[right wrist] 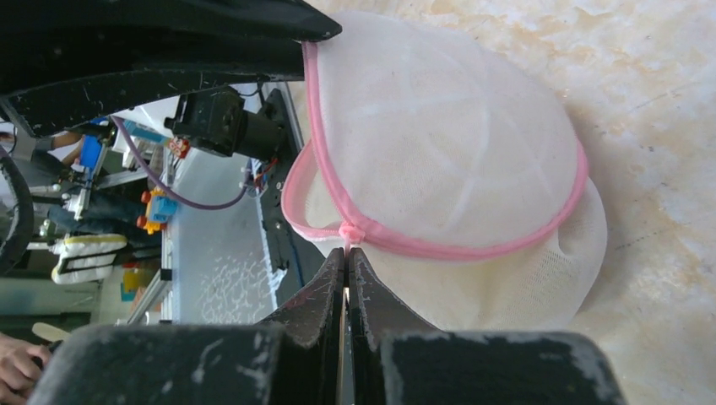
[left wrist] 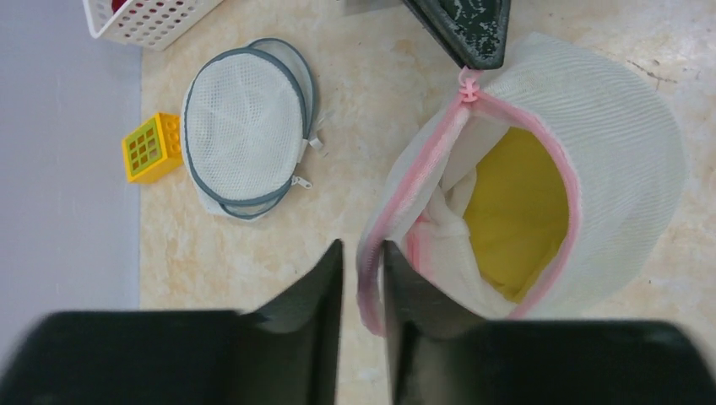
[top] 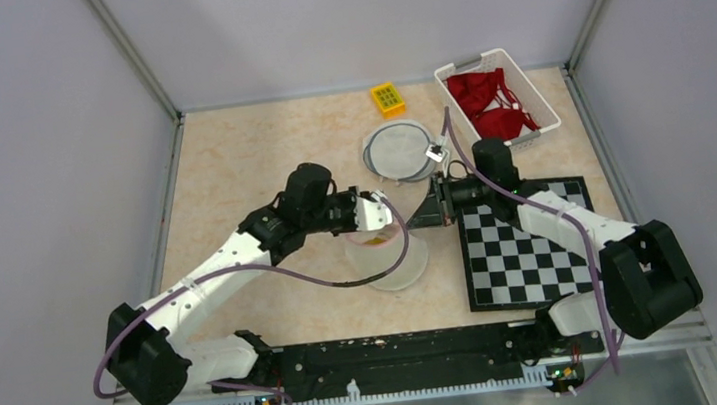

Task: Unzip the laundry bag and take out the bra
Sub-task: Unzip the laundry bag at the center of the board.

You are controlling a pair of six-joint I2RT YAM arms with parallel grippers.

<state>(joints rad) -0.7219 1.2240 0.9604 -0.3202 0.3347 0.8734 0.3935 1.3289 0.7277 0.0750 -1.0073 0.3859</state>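
Observation:
The laundry bag (top: pixel 388 260) is white mesh with a pink zipper and lies mid-table between both arms. Its mouth gapes open in the left wrist view, and the yellow bra (left wrist: pixel 519 202) shows inside the laundry bag (left wrist: pixel 612 143). My left gripper (left wrist: pixel 361 245) has its jaws nearly together with the pink rim of the mouth loose between them. My right gripper (right wrist: pixel 346 251) is shut on the pink zipper pull (right wrist: pixel 348 232) at the opposite end of the opening. In the top view the left gripper (top: pixel 376 213) and right gripper (top: pixel 433 205) face each other over the bag.
A grey-rimmed round mesh bag (top: pixel 401 150) lies behind the grippers, with a yellow block (top: pixel 387 98) beyond it. A white basket (top: pixel 534 92) holding red garments stands at the back right. A checkerboard mat (top: pixel 525 245) lies under the right arm.

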